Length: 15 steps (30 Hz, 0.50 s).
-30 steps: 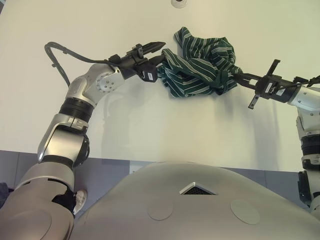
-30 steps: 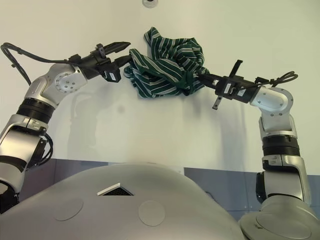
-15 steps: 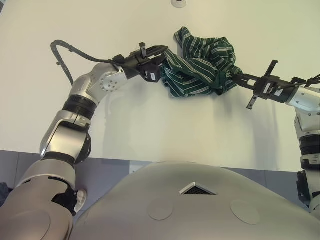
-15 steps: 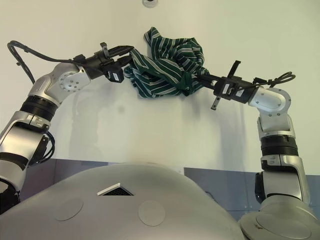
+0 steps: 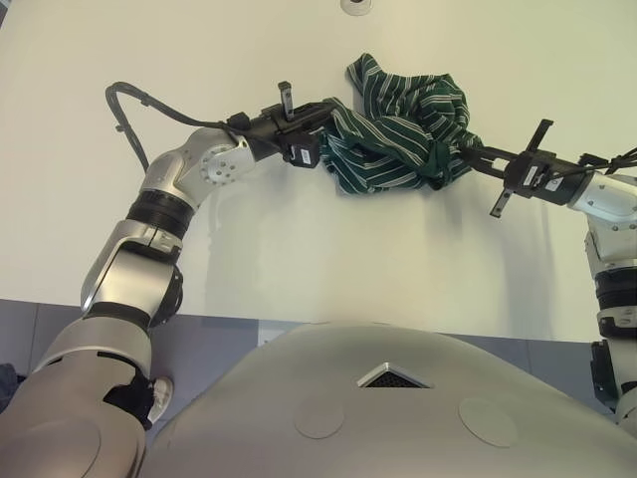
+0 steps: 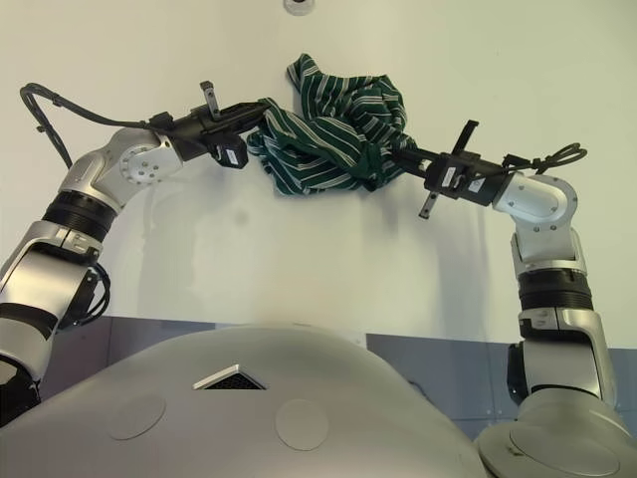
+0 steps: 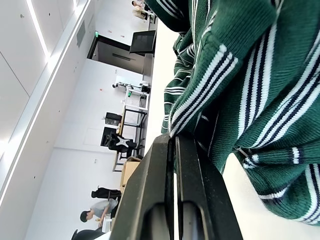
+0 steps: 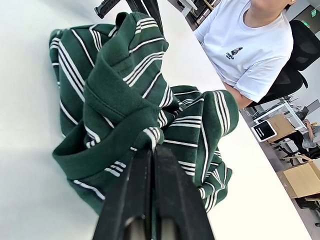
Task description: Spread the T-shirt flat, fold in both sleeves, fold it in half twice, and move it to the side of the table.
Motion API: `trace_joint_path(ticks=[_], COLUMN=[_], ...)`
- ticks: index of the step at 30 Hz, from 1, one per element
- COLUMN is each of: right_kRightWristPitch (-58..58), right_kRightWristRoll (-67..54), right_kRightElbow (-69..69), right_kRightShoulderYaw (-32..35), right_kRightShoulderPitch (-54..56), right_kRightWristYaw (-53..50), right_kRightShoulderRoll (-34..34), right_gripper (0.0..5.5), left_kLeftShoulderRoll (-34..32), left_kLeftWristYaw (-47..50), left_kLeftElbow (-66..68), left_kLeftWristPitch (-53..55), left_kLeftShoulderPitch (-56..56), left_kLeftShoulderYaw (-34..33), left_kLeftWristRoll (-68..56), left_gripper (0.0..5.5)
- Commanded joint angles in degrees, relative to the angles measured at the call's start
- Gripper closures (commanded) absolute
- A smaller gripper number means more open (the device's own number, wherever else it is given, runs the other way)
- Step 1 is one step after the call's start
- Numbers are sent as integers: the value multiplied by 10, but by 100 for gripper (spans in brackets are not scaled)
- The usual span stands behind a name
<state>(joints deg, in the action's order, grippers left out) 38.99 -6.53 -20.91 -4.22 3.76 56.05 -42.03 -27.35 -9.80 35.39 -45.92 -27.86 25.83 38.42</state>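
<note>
Closed tight, the left gripper and right gripper are pinching opposite edges of the crumpled T-shirt, upper centre.

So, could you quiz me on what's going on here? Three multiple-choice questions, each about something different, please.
1. Where is the shirt?
A. on the floor
B. on the white table
C. over a chair

2. What colour is it?
A. green with white stripes
B. plain blue
C. red with dots

3. What state is it in?
A. spread flat
B. neatly folded
C. crumpled in a heap

Answers: 1 B, it rests on the white tabletop; 2 A, the white stripes show plainly on the green; 3 C, the cloth is bunched up in folds.
</note>
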Motion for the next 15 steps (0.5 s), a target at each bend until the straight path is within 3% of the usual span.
trace_joint_path(ticks=[1, 8, 15], right_kRightWristPitch=[0, -3, -54], right_kRightWristRoll=[-8, -37, -158], right_kRightElbow=[3, 28, 136], right_kRightShoulderYaw=[8, 36, 89], right_kRightShoulderPitch=[17, 40, 51], right_kRightWristYaw=[-2, -45, -69], right_kRightShoulderRoll=[0, 28, 53], right_gripper=[550, 550, 550], left_kLeftShoulderRoll=[-11, -38, -98], left_kLeftWristYaw=[6, -14, -72], left_kLeftElbow=[-10, -95, -221], left_kLeftWristPitch=[-13, -20, -12], left_kLeftShoulderPitch=[-14, 20, 77], left_kLeftShoulderYaw=[-17, -80, -154], left_kLeftWristRoll=[-23, -126, -271], left_gripper=[549, 549, 549])
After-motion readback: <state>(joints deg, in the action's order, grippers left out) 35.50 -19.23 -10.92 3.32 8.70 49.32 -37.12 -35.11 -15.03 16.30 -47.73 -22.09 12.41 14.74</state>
